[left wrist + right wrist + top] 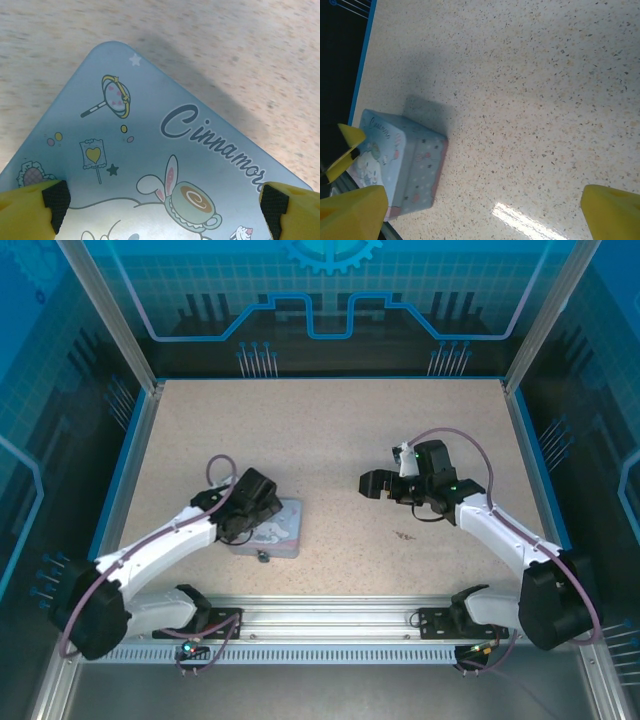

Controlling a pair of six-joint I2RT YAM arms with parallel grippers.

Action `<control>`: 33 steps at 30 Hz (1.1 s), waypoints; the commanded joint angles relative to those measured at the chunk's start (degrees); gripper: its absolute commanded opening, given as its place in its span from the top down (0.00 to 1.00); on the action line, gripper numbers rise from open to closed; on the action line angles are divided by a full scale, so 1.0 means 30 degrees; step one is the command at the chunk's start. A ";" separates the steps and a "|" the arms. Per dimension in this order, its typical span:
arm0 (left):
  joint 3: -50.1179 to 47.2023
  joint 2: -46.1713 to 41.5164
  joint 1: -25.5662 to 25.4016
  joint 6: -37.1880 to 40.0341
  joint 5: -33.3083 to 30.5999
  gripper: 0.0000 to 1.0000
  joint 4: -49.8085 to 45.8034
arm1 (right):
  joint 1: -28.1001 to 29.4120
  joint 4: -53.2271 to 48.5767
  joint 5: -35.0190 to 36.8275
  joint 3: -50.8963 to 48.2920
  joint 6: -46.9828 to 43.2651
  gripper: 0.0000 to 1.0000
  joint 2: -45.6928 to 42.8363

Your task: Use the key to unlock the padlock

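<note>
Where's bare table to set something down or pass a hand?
Free: far half of the table, and the middle between tin and right gripper. Crowded: near-left, left gripper over tin, padlock at its near edge; key sits near-right.

Top looks down; 2 wrist views share the tin (285, 530), left closest.

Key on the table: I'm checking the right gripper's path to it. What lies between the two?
Nothing but bare tabletop lies between the right gripper and the key; the top view shows it.
</note>
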 commanded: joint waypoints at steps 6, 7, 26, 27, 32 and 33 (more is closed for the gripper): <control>0.4925 0.5523 -0.1938 -0.0157 0.0964 0.01 0.2376 | 0.0460 -0.0756 0.0311 -0.0023 0.0494 0.00 -0.0179; 0.5507 0.5770 -0.1943 0.0138 0.0930 0.01 0.2299 | 0.0532 -0.0859 0.0305 -0.0040 0.0528 0.00 -0.0204; 0.4984 0.4051 0.2859 0.5115 0.1041 0.01 0.2184 | 0.8886 0.0462 0.2918 -0.2176 0.4399 0.00 -0.0348; 0.4959 0.4153 0.3039 0.5304 0.1169 0.01 0.2370 | 0.9528 0.0705 0.3174 -0.2056 0.4680 0.00 -0.0054; 0.4955 0.4636 0.3523 0.5829 0.1550 0.01 0.2837 | 1.1711 0.1407 0.3779 -0.0757 0.5488 0.00 0.2211; 0.4937 0.4704 0.3618 0.5909 0.1600 0.01 0.2917 | 1.1897 0.1463 0.3838 -0.0492 0.5610 0.00 0.2694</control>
